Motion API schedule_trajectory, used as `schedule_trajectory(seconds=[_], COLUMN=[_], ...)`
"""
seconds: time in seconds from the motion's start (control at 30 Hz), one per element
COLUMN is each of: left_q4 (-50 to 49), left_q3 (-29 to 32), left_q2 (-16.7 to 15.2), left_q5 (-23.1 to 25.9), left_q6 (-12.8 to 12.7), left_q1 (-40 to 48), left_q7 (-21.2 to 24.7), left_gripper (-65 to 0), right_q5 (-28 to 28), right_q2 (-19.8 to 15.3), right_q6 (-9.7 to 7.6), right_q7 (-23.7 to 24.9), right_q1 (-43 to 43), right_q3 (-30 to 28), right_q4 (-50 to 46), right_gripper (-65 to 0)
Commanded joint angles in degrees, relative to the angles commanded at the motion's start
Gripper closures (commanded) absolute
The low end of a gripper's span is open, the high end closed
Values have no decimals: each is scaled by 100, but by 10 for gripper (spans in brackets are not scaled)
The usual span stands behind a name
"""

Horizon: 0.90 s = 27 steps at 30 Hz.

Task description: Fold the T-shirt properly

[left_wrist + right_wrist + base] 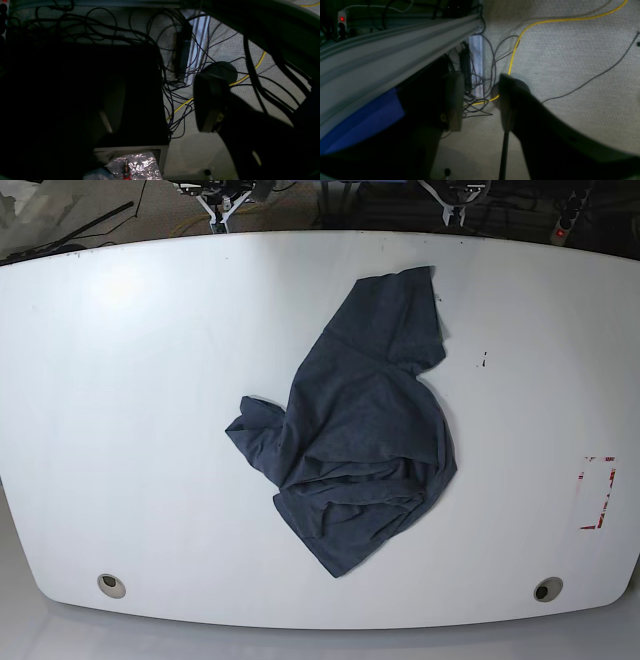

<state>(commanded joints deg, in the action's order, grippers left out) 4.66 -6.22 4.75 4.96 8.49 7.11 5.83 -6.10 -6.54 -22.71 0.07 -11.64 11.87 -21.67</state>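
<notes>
Centrally crumpled T-shirt (pixel 355 435), bare table (pixel 130 410) margins around

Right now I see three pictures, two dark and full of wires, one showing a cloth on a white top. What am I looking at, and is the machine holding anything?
This is a two-armed robot meant to fold a shirt. The bright picture comes from a fixed camera looking down on the white oval table. On it lies the crumpled dark navy-grey cloth T-shirt, not yet folded; only the ends of both arms are in that view, at the top edge. The two dark pictures come from cameras on each arm's wrist, aimed past the table at the carpet and a yellow cable. In them you see each arm's tool: the left tool and the right tool, both open, holding nothing.
</notes>
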Motion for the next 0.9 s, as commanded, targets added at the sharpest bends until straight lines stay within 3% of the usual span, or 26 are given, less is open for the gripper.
schedule_trajectory(seconds=[0.6,0.73,0.9], left_q4=[5,655,1763], left_q3=[-6,-24,-24], left_q2=[4,-5,-23], left_q5=[36,18,18], left_q6=[-10,-10,-10], left_q1=[41,410,1034], left_q7=[63,72,2], left_gripper=[-393,-392,-392], right_q5=[-80,-36,-36], right_q2=[193,210,272], right_q6=[-1,8,350], right_q7=[-47,15,-12], right_q1=[131,-229,-686], right_q3=[-137,-163,-181], right_q4=[44,-440,-1152], right_gripper=[-219,-219,-222])
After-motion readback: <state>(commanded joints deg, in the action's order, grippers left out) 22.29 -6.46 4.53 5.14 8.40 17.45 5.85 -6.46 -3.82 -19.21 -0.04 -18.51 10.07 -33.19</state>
